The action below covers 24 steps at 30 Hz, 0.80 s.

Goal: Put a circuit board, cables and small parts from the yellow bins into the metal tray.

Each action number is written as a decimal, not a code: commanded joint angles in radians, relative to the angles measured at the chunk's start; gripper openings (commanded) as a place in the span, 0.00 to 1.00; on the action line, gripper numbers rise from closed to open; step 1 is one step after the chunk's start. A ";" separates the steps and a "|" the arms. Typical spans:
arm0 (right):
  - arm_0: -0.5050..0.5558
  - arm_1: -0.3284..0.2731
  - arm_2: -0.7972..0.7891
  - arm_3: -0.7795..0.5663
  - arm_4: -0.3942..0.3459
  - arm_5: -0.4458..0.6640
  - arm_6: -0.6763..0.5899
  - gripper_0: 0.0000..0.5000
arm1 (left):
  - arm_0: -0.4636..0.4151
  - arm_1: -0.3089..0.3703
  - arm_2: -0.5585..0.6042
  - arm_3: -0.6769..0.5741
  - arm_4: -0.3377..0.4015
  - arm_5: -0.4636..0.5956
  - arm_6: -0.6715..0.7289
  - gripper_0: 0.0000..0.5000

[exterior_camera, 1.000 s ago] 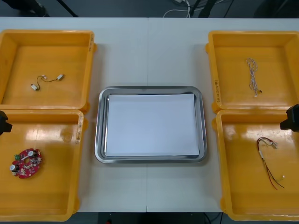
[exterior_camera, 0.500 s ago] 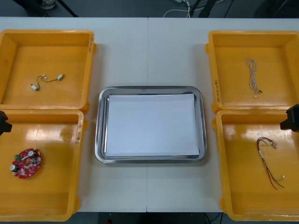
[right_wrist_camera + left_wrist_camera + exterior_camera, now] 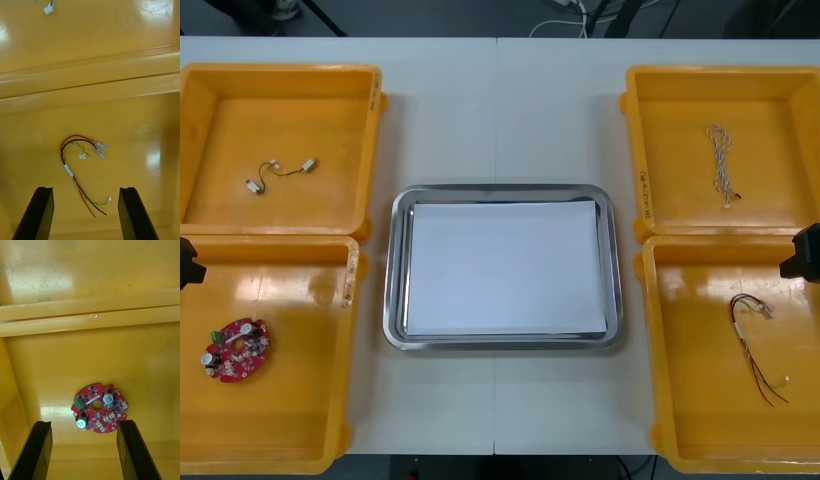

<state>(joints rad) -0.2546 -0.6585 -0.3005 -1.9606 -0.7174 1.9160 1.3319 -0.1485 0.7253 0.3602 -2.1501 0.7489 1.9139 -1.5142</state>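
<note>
beneath spread right hand [image 3: 85,189], cable [image 3: 68,169] lies along fingers [image 3: 37,213]; left hand [image 3: 83,423] likewise spread.

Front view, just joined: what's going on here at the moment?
Nothing is picked up yet. The left gripper hangs open over the circuit board in the near left bin. The right gripper hangs open over the red and yellow cable in the near right bin. The tray is bare and white inside. A black cable lies in the far left bin, and a blue and white cable in the far right bin.
</note>
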 commanded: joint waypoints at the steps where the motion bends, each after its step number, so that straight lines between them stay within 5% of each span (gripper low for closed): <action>1: 0.009 -0.043 -0.031 -0.009 -0.005 0.004 0.015 1.00 | 0.018 0.046 0.031 -0.031 0.006 0.006 -0.075 1.00; 24: 0.009 -0.043 -0.031 -0.009 -0.005 0.004 0.015 1.00 | 0.018 0.046 0.031 -0.031 0.006 0.006 -0.075 1.00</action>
<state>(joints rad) -0.2546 -0.6585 -0.3005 -1.9606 -0.7174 1.9160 1.3319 -0.1485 0.7253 0.3602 -2.1501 0.7489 1.9139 -1.5142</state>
